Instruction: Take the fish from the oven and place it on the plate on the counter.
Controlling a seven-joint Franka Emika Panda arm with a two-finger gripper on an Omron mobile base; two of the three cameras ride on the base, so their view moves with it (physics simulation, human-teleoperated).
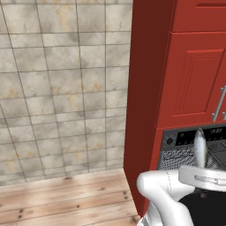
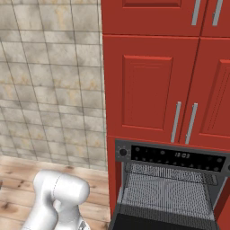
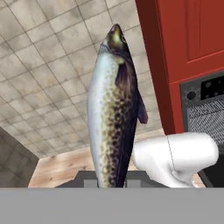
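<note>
Pincer [image 3: 111, 183] closed on the tail end of the slender silvery-grey fish [image 3: 114, 109] with a dark speckled back, which stands upright, head up, above its dark fingertips. Left of the fish runs a beige tiled wall [image 1: 62, 88] over a pale wooden plank floor [image 1: 62, 198]. To the right, the black built-in oven [image 2: 170, 188] stands open under red cabinet doors [image 2: 148, 90] with silver handles, its grey mesh interior in sight.

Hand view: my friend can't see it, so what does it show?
A speckled silvery fish stands upright in the gripper, head up. Behind it are a tiled wall, wooden floor and the red-framed oven.
</note>
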